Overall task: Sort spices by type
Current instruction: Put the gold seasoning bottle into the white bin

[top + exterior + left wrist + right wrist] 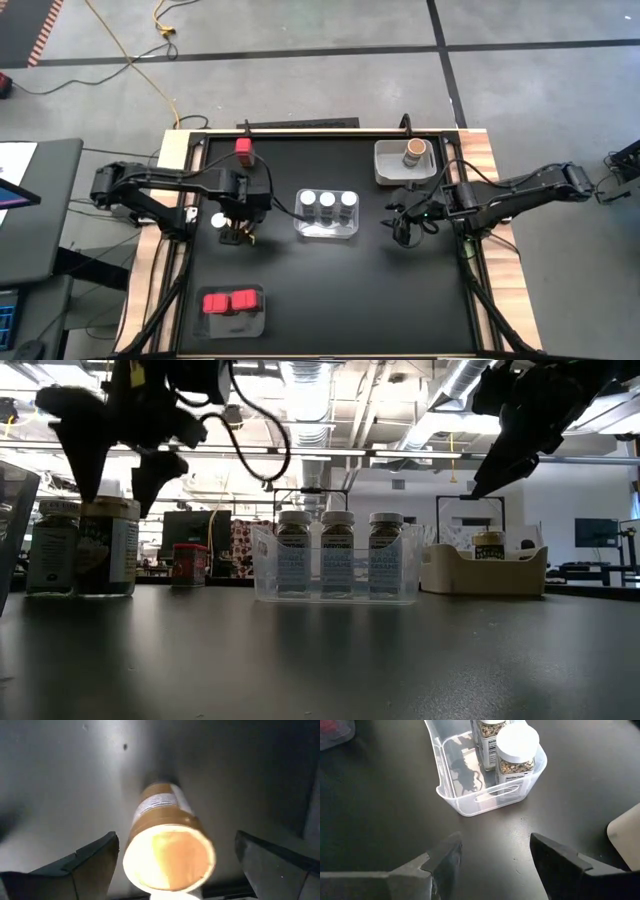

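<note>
Over the table's left half, seen from above, the left gripper (236, 236) hangs with its fingers spread wide and holding nothing. A white-lidded jar (218, 220) stands just beside it on the black table (330, 300). A loose red box (243, 150) sits near the far edge. Mid-table, the clear tray (327, 228) holds three white-lidded jars in a row. The grey tray (385, 165) by the far right corner holds one tan jar (412, 152), and two red boxes (230, 301) lie in a tray near the front left. The right gripper (401, 228) waits between the clear and grey trays, half spread and empty.

From table height, two jars (95, 547) stand at the left edge under the left gripper's fingers (85, 445), which hang above them, not touching.

Past the left wrist, a tan cylindrical jar (167, 842) sits squarely between the two parted fingers (92, 860), its top close to the camera, apart from both.

Past the right wrist, the clear tray's end (470, 795) and its two nearest jars (516, 750) show beyond that arm's fingers.

The risk, as I judge it: the neighbouring white-lidded jar is so near that a descending finger could strike it and topple it, or a slightly off-centre close could tip the tall tan jar.
</note>
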You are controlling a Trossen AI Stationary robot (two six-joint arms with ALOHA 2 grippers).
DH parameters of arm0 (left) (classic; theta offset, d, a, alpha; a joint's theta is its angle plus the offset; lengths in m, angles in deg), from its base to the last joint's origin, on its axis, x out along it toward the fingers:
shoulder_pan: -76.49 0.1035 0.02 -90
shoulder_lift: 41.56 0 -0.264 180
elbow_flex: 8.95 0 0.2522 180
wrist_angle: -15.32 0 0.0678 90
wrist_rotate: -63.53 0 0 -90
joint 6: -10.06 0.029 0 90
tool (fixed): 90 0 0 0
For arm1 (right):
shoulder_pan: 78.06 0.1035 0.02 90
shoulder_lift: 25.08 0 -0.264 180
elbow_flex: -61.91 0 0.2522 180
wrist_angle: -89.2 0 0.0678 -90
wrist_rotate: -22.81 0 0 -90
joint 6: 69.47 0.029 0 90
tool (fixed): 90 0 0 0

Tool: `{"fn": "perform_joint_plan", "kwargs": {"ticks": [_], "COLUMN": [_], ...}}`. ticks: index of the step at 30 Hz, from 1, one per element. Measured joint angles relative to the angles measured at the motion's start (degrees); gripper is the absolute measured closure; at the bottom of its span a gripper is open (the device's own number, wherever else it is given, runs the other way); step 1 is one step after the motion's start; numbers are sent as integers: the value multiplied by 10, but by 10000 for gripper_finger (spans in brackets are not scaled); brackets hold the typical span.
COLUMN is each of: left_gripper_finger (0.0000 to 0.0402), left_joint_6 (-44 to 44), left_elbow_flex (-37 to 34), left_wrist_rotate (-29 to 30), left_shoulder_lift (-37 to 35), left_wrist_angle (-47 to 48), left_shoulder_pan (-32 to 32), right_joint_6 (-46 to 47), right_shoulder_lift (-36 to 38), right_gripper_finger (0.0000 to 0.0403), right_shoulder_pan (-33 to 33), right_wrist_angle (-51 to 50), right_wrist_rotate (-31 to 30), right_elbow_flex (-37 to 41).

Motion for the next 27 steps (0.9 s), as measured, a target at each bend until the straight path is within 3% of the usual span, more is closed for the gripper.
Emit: {"fn": "perform_joint_plan", "kwargs": {"ticks": [14,25,27], "left_gripper_finger": [29,132,135], "left_joint_6": [-32,-52,-53], "left_elbow_flex": [-38,-38,-37], "left_wrist_rotate": [14,15,15], "left_shoulder_lift": [1,0,0], "left_wrist_angle": [-37,-37,-35], "left_shoulder_pan": [0,0,0], "right_joint_6": [-4,-13,-13], "right_shoulder_lift": [0,0,0], "right_gripper_finger": [141,141,141], "right_shoulder_pan": [0,0,0], "right_wrist_angle": [-2,-2,-2], "right_wrist_rotate": [0,-1,-1], "right_elbow_flex": [0,0,0]}}
